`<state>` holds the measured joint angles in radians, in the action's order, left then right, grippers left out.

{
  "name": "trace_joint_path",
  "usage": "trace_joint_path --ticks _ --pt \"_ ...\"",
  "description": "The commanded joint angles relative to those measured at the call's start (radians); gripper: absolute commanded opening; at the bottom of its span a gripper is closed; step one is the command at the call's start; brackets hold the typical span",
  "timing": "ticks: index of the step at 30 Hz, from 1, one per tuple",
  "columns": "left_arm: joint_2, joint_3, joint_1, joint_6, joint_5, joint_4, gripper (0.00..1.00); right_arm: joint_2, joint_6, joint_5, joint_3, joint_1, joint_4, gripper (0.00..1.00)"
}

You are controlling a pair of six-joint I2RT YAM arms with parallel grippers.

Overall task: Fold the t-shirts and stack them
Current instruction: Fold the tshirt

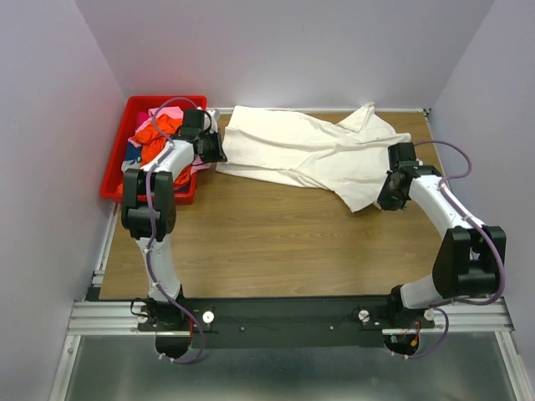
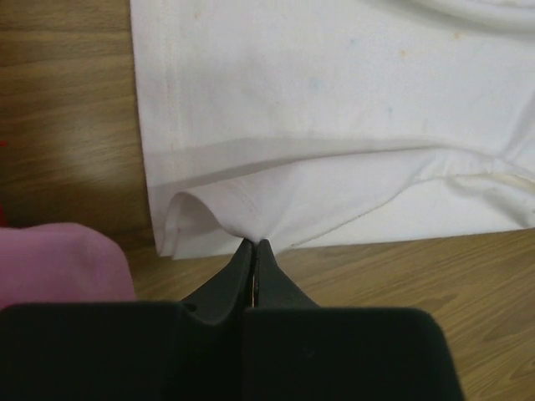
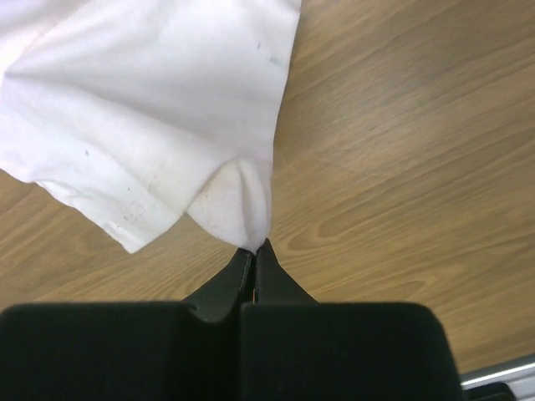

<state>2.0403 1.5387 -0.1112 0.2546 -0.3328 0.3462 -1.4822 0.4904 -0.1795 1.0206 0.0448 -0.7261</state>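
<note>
A large white t-shirt (image 1: 305, 150) lies rumpled across the far half of the wooden table. My left gripper (image 1: 219, 155) is shut on its left hem, the cloth (image 2: 334, 125) pinched into a small peak at the fingertips (image 2: 253, 244). At the shirt's lower right corner my right gripper (image 1: 383, 200) is shut on the fabric (image 3: 150, 125), which bunches up between its tips (image 3: 260, 245). Orange-red, pink and dark patterned t-shirts (image 1: 152, 138) are heaped in the bin at the far left. A pink fold (image 2: 58, 263) shows at the left edge of the left wrist view.
A red plastic bin (image 1: 119, 159) stands at the far left corner, next to the left arm. Purple walls close in the table on three sides. Bare wood (image 1: 284, 242) stretches between the shirt and the arm bases.
</note>
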Motion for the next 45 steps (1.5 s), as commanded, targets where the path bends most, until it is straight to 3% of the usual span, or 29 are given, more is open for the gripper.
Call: trace_joint_path --ticks 1,18,31,36,45 --pt "-0.107 -0.055 0.018 -0.008 0.043 0.020 0.00 0.046 -0.055 -0.147 0.078 0.004 -0.145 0.00" --pt "-0.390 -0.328 0.018 0.051 0.046 0.045 0.00 0.252 -0.035 -0.268 0.312 0.004 -0.438 0.00" --pt "-0.679 -0.532 0.018 0.094 0.048 0.111 0.00 0.391 0.020 -0.232 0.331 0.004 -0.602 0.00" --pt "-0.697 -0.572 0.018 0.110 0.029 0.074 0.00 0.393 0.019 -0.198 0.276 0.004 -0.535 0.00" --pt "-0.500 -0.416 0.018 0.098 -0.005 0.033 0.00 0.258 0.001 -0.196 0.187 0.004 -0.319 0.00"
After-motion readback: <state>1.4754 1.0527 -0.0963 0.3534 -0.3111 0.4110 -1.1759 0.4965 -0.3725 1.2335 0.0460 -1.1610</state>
